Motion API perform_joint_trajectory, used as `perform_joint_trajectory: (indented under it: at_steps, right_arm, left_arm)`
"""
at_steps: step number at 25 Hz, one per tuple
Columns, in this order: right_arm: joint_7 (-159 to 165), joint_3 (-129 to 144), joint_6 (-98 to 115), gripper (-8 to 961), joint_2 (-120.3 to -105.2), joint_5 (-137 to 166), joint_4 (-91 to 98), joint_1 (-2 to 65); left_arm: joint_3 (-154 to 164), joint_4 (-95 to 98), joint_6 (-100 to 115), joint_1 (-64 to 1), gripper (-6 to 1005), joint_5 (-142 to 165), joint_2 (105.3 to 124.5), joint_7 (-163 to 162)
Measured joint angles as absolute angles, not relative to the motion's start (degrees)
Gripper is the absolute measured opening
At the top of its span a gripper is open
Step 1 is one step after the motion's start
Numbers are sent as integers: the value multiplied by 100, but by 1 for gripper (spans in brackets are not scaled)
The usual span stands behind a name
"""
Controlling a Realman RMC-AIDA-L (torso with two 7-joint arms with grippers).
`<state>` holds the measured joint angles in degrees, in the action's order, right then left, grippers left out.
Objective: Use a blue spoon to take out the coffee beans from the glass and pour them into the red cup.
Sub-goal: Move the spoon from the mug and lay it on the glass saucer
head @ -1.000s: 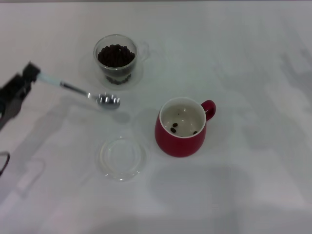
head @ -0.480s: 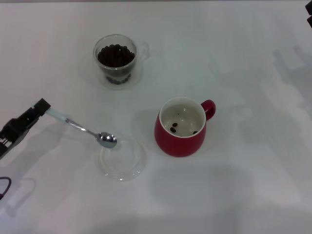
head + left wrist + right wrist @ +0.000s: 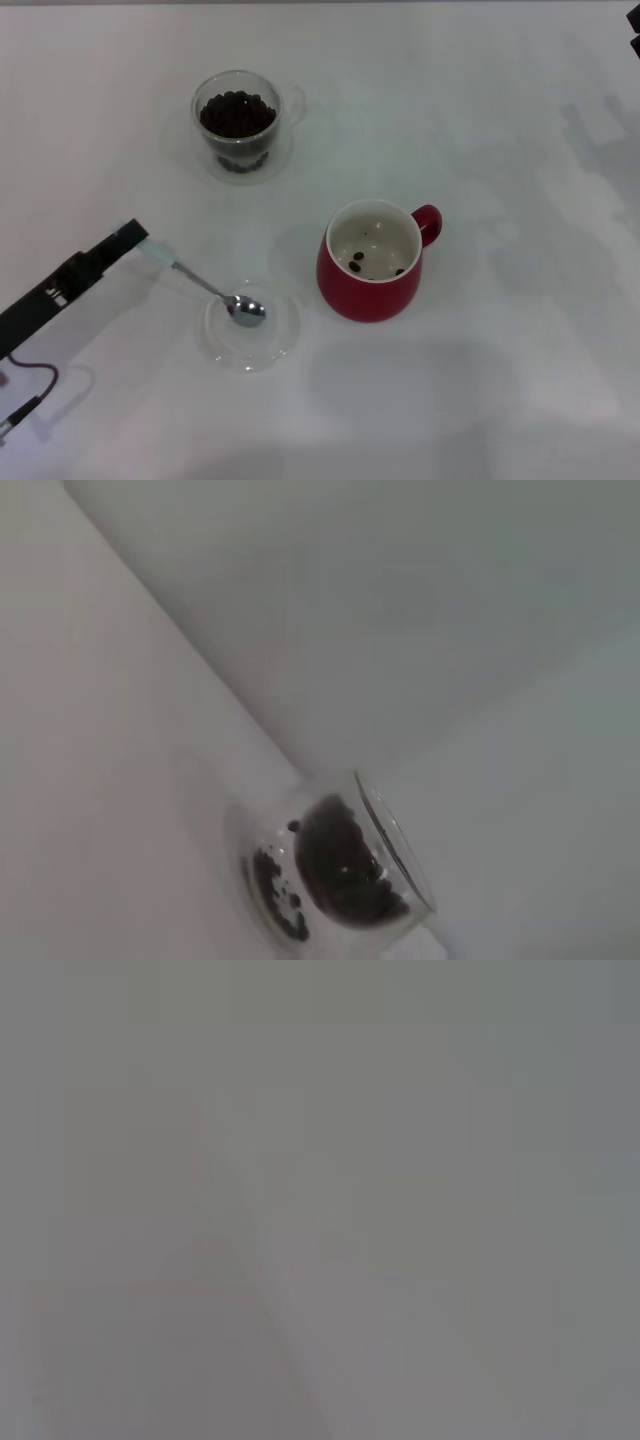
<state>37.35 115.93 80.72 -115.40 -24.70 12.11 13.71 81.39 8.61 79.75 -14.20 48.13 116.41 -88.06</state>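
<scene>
Near the tabletop's (image 3: 520, 120) left edge, left gripper (image 3: 128, 238) clamped on the pale-blue handle of the small silver-bowled blue spoon (image 3: 205, 287), bowl lying empty in the flat clear round dish (image 3: 285, 335) toward the front edge, just beside the bulbous dark-red ceramic cup (image 3: 372, 262) holding a few coffee beans (image 3: 238, 113). Risk from here: dish skidding or spoon tipping off its rim on release, given the low slanted handle. Right gripper only a dark sliver at the far right corner, jaws open; bean-filled clear glass (image 3: 345, 870) seen side-on only from the left wrist, spoon absent there.
</scene>
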Motion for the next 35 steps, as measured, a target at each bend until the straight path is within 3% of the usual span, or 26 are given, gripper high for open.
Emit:
perform_joint_trajectory:
  at_steps: [17,22,33,35]
  right_arm:
    - [3735,11568,8068,740,-11540,-2516,1199,1337]
    - [3735,11552,7984,740,-11540,-2516,1188,1336]
    - [3735,11583,7951,741,-11540,-2509,1195,1319]
    - [3753,11584,7961,741,-11540,-2507,1195,1318]
  left_arm:
    - [8138,799,7632,-1623,123,5130,11800,-8806]
    - [8123,831,7666,-1593,266,5128,11821,-8718]
    - [8090,801,7638,-1568,702,5015,11820,-8565]
    - [8059,798,7627,-1540,740,4998,11793,-8562]
